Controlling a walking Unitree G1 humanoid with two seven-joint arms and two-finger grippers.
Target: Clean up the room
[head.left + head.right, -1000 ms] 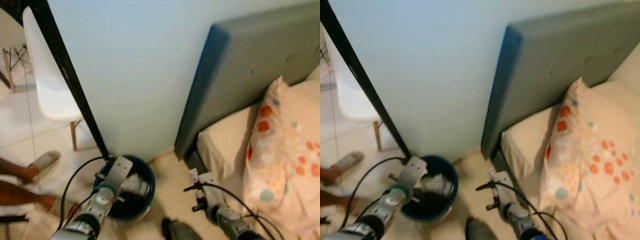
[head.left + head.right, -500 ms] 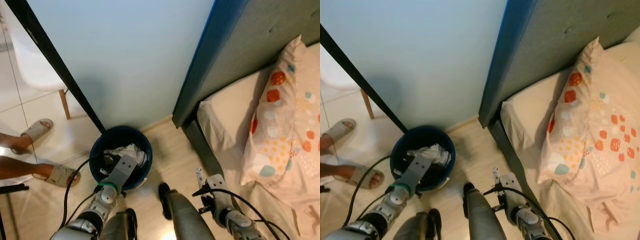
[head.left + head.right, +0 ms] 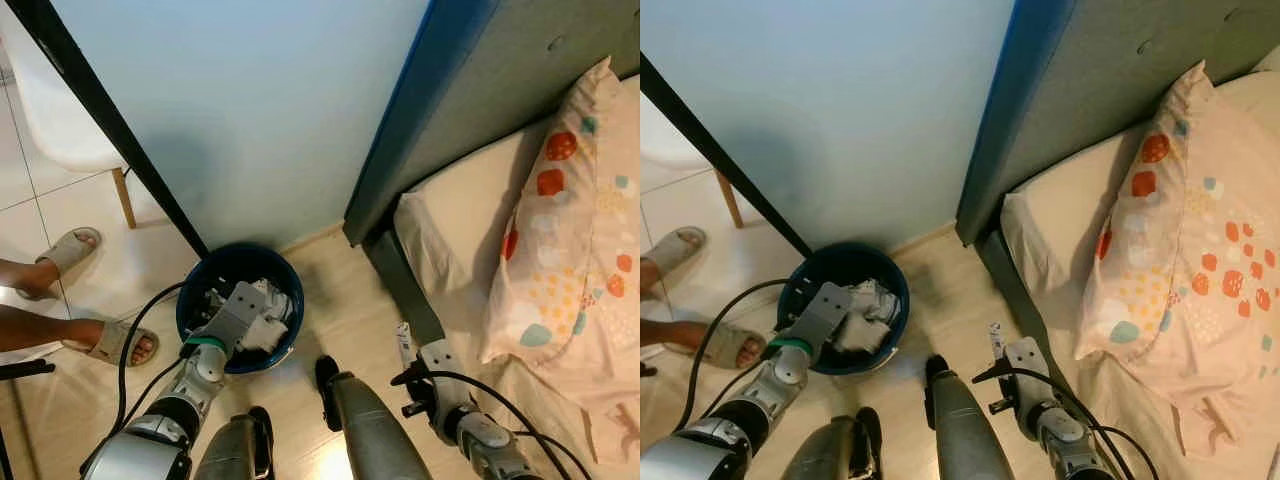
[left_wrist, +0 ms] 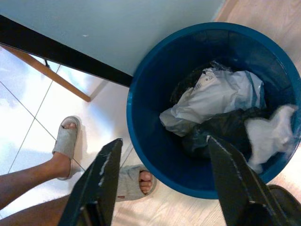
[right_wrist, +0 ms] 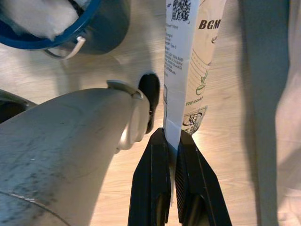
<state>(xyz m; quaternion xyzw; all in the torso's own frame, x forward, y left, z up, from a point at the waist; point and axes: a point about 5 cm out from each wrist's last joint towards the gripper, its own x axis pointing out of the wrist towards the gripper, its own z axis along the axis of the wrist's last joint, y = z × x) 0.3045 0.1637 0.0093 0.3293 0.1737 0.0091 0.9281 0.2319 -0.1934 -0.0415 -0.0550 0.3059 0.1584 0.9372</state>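
- Pale wood-look floor [image 3: 330, 300] runs from a light blue wall [image 3: 260, 100] to the bed, and turns into glossy white tiles [image 3: 60, 200] on the far side of the blue bin.
- Left gripper [image 4: 162, 183] hangs just above the blue bin [image 4: 141, 127]; its two black fingers are spread wide with nothing between them.
- Right gripper [image 5: 171, 155] is well above the floor, between the bin and the bed; its jaws are pressed together on a thin white paper packet [image 5: 188, 61] with printed text and a QR code.
- Round plastic bin holds crumpled white wrappers [image 4: 211, 99] and a black bag [image 4: 221, 134].
- Beside the bin stand a person's feet in grey slippers [image 3: 115, 345].
- Well apart from the bin, the bed has a grey padded headboard [image 3: 480, 90], a beige sheet and a dotted pillow [image 3: 570, 220].
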